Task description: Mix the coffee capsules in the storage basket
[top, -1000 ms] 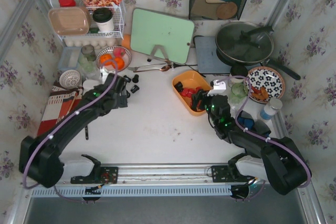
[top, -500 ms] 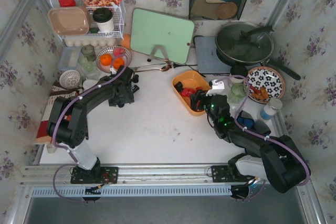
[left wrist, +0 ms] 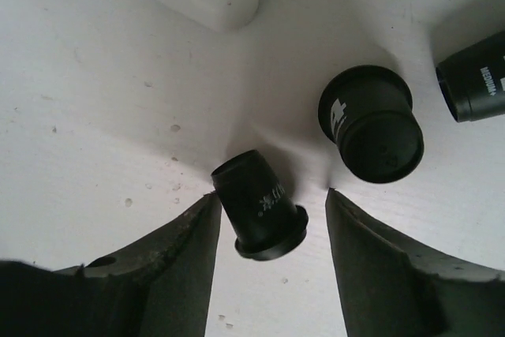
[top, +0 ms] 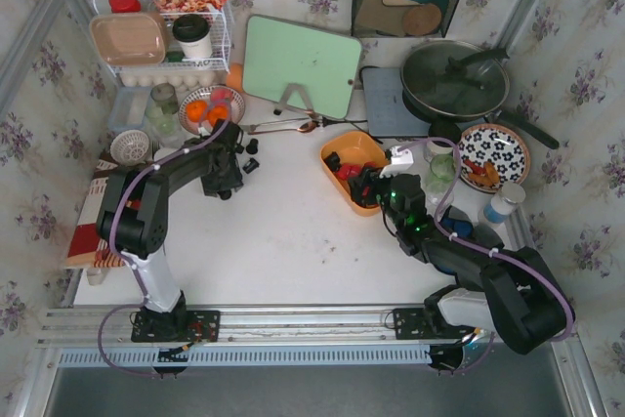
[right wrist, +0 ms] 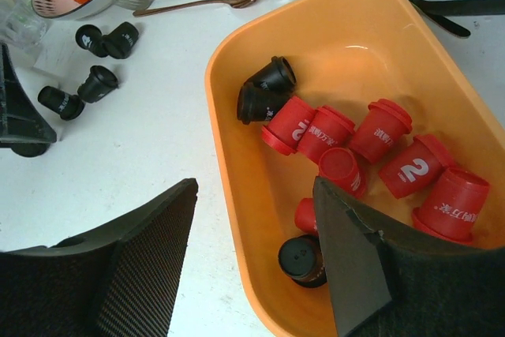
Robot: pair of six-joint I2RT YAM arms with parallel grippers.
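**A:** Where do the capsules lie from the basket (right wrist: 371, 13)?

**B:** A few loose black capsules (right wrist: 99, 82) lie well to its left. Inside it there is a heap of red capsules (right wrist: 410, 167) with three black ones (right wrist: 264, 92) among them.

**A:** And the left gripper (left wrist: 272, 193)?

**B:** It is also left of the basket, down over one black capsule (left wrist: 259, 204). Its jaws stand apart, one on each side. The left finger seems to touch the capsule, but a gap shows on the right, so nothing is clamped yet.

**A:** How does that capsule lie?

**B:** On its side, long axis running nearly along the fingers, rim toward the wrist and narrow end pointing away. The jaws would close across its width, which I judge a fair grip. A neighbour (left wrist: 371, 124) lies just beyond it to the right, near enough to be nudged.

**A:** The right gripper (right wrist: 254, 183)?

**B:** It is at the basket's near rim, jaws released and holding nothing.

**A:** Which arm is nearer the loose ones?

**B:** The left, plainly. The carry would then go rightward to the basket.
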